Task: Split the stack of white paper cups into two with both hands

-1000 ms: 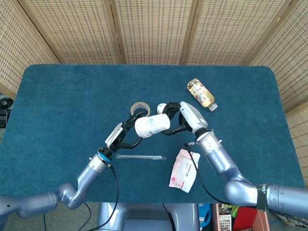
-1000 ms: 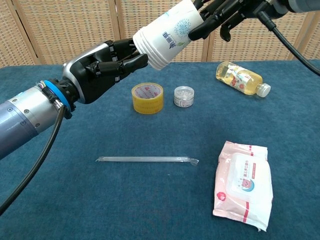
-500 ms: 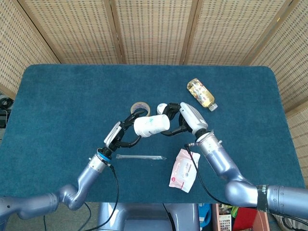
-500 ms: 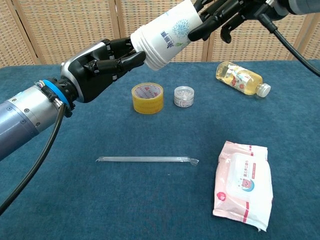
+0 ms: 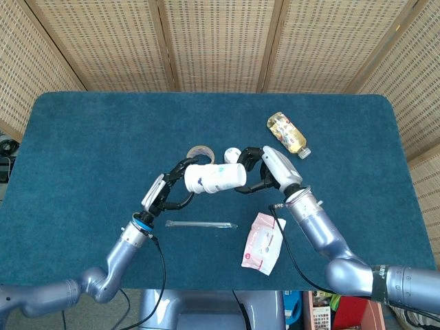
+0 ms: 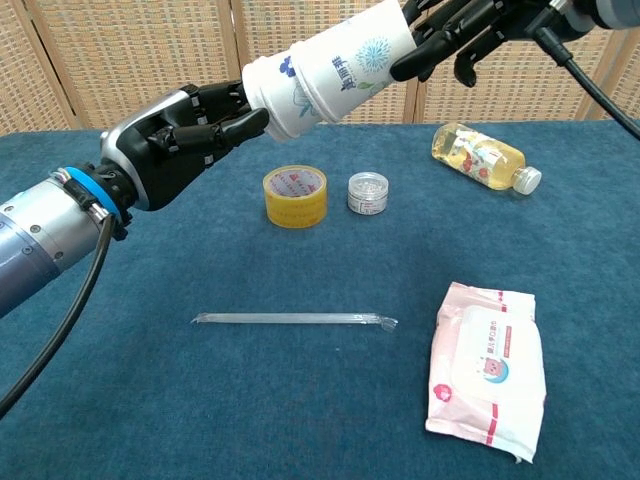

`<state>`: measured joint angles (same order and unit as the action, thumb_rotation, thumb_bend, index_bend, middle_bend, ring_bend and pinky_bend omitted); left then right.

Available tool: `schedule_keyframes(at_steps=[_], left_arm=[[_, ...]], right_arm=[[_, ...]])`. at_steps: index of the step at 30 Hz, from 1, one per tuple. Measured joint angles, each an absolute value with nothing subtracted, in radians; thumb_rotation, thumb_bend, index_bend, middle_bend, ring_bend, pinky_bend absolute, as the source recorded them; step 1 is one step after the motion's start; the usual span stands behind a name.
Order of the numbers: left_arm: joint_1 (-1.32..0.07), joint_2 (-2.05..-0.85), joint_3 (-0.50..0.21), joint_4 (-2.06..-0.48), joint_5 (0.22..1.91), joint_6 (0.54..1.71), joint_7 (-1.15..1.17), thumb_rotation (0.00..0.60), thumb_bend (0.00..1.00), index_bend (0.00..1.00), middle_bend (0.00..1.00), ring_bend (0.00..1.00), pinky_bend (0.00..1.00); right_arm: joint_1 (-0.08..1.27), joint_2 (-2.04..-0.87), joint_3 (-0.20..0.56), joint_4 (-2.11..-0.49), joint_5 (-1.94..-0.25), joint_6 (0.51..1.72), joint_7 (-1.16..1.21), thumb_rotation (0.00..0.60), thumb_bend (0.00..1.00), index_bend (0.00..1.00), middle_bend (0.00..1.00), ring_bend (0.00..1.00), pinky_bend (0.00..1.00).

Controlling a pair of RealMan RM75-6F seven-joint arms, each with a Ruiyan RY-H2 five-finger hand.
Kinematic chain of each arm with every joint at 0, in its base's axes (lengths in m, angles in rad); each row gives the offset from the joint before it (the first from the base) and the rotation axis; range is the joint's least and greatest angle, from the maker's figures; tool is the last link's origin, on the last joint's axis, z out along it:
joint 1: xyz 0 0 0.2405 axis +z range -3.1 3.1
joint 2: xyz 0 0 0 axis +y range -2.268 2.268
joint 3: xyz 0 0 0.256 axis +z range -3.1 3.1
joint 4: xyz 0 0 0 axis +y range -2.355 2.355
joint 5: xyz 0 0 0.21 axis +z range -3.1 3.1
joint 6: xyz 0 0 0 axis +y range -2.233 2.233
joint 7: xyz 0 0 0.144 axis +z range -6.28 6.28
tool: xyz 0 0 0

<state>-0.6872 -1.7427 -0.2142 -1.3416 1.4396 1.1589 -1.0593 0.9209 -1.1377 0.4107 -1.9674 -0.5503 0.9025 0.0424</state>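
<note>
A stack of white paper cups (image 6: 330, 75) with a blue flower print hangs tilted in the air above the table, seen as paper cups (image 5: 214, 178) from the head view. My left hand (image 6: 185, 140) grips the stack's wide rim end, where one cup (image 6: 272, 95) is partly slid out of the others. My right hand (image 6: 465, 35) holds the narrow base end from the upper right. In the head view the left hand (image 5: 168, 192) and right hand (image 5: 265, 172) face each other across the stack.
On the blue table lie a yellow tape roll (image 6: 295, 194), a small clear jar (image 6: 367, 192), a plastic bottle (image 6: 483, 157) on its side, a wrapped straw (image 6: 293, 319) and a pink wipes packet (image 6: 487, 368). Wicker screens stand behind.
My left hand has drawn leftward with the rim-end cup, which now sticks out of the stack and shows a second blue print. The right hand has shifted slightly right.
</note>
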Motion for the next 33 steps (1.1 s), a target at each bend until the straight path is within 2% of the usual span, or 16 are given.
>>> schedule_keyframes(at_steps=[20, 33], left_arm=[[-0.595, -1.632, -0.189, -1.379, 1.394, 1.172, -0.972, 0.600, 0.42, 0.73, 0.17, 0.00, 0.02], [-0.559, -1.496, -0.177, -1.500, 1.311, 1.123, -0.703, 0.600, 0.42, 0.74, 0.22, 0.00, 0.03]], right_arm=[[0.868, -1.109, 0.370, -1.969, -0.576, 0.929, 0.040, 0.600, 0.23, 0.75, 0.62, 0.50, 0.73], [0.828, -1.140, 0.255, -1.922, -0.632, 1.040, -0.118, 0.600, 0.23, 0.75, 0.61, 0.50, 0.73]])
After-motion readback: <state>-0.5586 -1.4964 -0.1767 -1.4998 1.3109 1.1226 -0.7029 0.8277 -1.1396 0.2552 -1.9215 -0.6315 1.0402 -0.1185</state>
